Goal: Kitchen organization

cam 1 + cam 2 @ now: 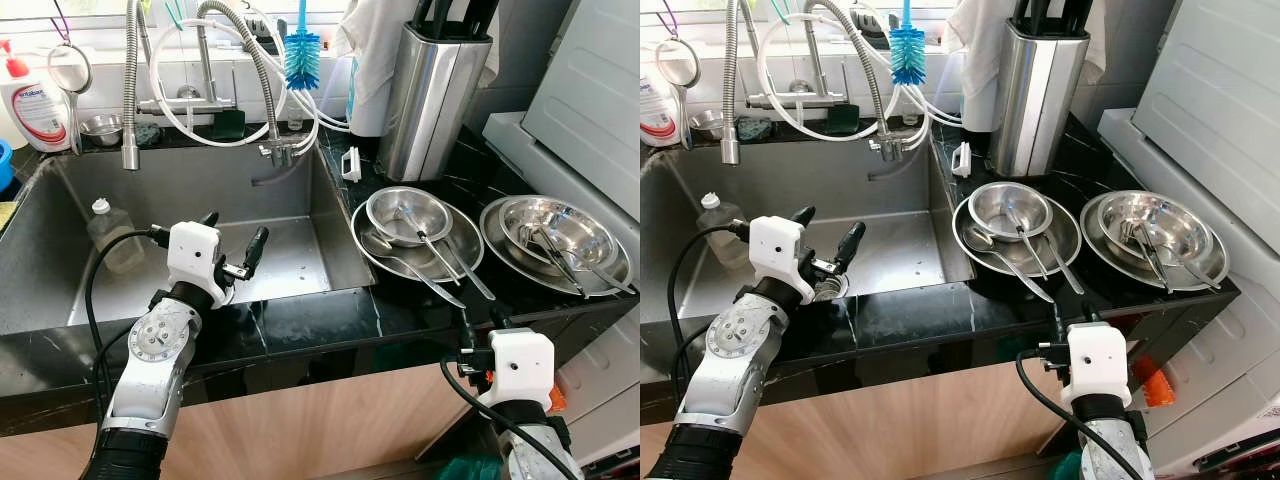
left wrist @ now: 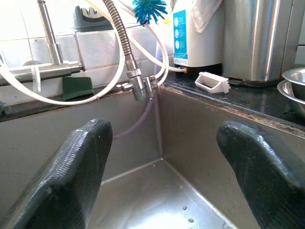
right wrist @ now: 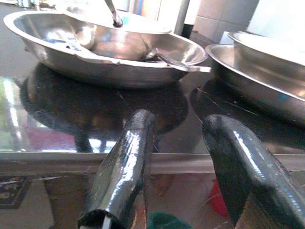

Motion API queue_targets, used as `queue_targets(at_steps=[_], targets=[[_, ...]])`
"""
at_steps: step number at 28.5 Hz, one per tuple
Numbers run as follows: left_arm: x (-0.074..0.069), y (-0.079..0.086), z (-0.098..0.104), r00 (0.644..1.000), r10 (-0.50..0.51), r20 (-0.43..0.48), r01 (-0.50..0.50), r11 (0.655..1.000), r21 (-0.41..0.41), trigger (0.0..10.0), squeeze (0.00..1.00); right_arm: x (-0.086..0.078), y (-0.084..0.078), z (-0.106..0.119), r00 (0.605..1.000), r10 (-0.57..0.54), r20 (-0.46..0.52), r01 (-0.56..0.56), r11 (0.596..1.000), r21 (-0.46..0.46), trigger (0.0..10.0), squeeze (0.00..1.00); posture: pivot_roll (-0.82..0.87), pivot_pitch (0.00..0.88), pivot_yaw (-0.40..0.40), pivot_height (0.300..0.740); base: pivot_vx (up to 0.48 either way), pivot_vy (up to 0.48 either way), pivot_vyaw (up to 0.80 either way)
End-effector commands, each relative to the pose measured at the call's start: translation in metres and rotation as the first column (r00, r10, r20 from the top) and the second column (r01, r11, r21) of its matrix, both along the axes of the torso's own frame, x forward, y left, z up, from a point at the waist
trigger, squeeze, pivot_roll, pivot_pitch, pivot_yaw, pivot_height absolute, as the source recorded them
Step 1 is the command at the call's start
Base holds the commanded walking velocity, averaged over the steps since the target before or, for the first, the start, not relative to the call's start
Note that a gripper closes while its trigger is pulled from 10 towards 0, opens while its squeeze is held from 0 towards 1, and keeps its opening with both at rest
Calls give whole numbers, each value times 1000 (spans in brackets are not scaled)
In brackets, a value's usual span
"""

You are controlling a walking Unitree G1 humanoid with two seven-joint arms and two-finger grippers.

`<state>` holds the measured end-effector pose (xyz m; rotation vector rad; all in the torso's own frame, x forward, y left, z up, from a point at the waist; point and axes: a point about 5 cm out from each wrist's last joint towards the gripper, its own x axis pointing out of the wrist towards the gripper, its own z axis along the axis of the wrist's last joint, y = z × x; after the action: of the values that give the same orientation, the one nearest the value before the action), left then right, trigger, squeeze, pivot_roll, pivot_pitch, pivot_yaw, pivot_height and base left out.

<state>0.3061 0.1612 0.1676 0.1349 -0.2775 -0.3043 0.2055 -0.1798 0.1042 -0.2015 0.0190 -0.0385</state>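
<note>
Currently the left end effector (image 1: pixel 233 247) is held open and empty over the sink (image 1: pixel 290 255), the right end effector (image 3: pixel 183 157) parted at the tabletop (image 1: pixel 420 305) edge.

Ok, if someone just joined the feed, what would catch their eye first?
Probably the two stacks of steel dishes with spoons on the black counter right of the sink. Next, the left gripper, open over the sink's front edge, and the blue brush hanging by the taps.
</note>
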Motion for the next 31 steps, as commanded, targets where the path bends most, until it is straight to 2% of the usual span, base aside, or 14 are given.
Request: queue_targets(at_steps=[1,9,14,19,24,31], targets=[[0,2,0,1000,8,9,-8,1000,13,10000,0,0,1,5,1000,20,14,-20,1000,7,10000,0,31,0,-51,740,0,0,0],[0,2,1,1000,5,11,-5,1000,14,10000,0,-4,11,9,993,117,22,-118,992,42,10000,0,25,0,-48,740,0,0,0],[-1,3,0,1000,8,9,-8,1000,15,10000,0,-5,12,12,991,128,33,-129,990,48,10000,0,24,0,-48,740,0,0,0],[-2,3,0,1000,10,9,-10,1000,15,10000,0,-5,19,14,984,174,38,-177,982,61,10000,0,25,0,-48,740,0,0,0],[-2,3,-1,1000,9,5,-10,1000,16,10000,0,-2,17,15,983,180,39,-183,981,60,10000,0,26,0,-48,740,0,0,0],[-7,12,-1,999,44,12,-45,999,8,10000,0,7,18,22,980,181,80,-185,981,49,10000,0,35,0,-45,740,0,0,0]])
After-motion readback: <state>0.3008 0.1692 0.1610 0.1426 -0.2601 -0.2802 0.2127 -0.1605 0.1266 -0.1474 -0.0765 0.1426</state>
